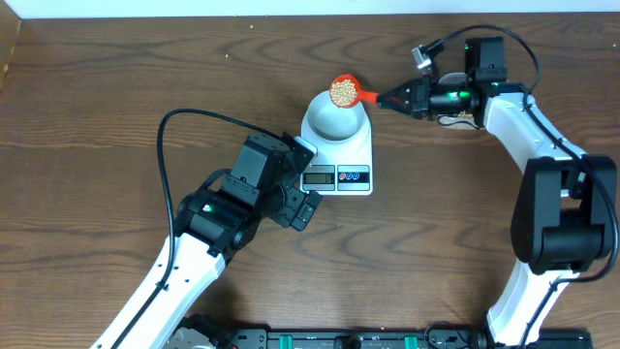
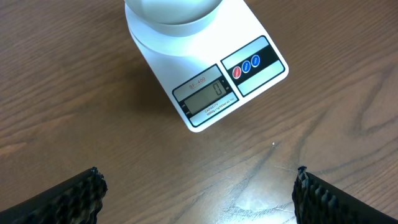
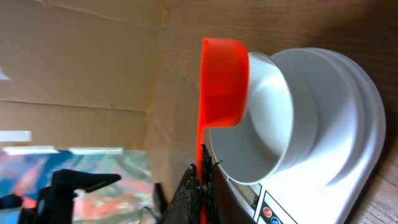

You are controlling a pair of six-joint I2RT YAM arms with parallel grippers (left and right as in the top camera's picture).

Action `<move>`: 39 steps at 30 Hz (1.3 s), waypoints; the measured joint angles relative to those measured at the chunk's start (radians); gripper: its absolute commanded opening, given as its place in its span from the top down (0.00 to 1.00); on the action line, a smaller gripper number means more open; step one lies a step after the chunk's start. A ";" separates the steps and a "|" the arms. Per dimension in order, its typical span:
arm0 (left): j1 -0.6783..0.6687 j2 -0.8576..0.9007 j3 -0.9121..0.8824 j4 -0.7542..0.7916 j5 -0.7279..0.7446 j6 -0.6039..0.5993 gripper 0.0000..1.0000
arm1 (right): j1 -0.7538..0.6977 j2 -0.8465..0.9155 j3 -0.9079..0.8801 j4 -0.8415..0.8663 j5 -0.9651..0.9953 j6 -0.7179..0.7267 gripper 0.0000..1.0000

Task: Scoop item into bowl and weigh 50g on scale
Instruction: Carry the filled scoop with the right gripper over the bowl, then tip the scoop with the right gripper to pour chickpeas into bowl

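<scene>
The white scale [image 1: 354, 155] stands mid-table with the pale bowl [image 1: 336, 120] on it; the bowl looks empty. An orange-red scoop [image 1: 366, 94] full of tan beans [image 1: 342, 91] hovers over the bowl's far rim. My right gripper [image 1: 390, 98] is shut on its handle. The right wrist view shows the scoop [image 3: 224, 81] edge-on beside the bowl [image 3: 273, 124], with the handle pinched in the gripper [image 3: 202, 180]. My left gripper [image 1: 304, 208] stands open just in front of the scale, holding nothing. Its view shows the scale [image 2: 205, 81], whose display reads zero.
Bare wooden tabletop [image 1: 116, 107] surrounds the scale. The right arm [image 1: 542, 155] reaches in from the right side, the left arm [image 1: 194, 242] from the front left. A black rail runs along the front edge [image 1: 349, 339].
</scene>
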 measured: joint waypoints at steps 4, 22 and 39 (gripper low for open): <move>0.000 0.000 0.000 0.000 0.000 0.000 0.02 | 0.033 -0.060 0.000 -0.032 0.067 -0.029 0.99; 0.000 0.000 0.000 0.000 0.000 0.000 0.02 | 0.143 -0.179 0.000 -0.198 0.433 -0.152 0.99; 0.000 0.000 0.000 0.000 0.000 0.000 0.02 | 0.279 -0.185 0.000 -0.232 0.700 -0.259 0.99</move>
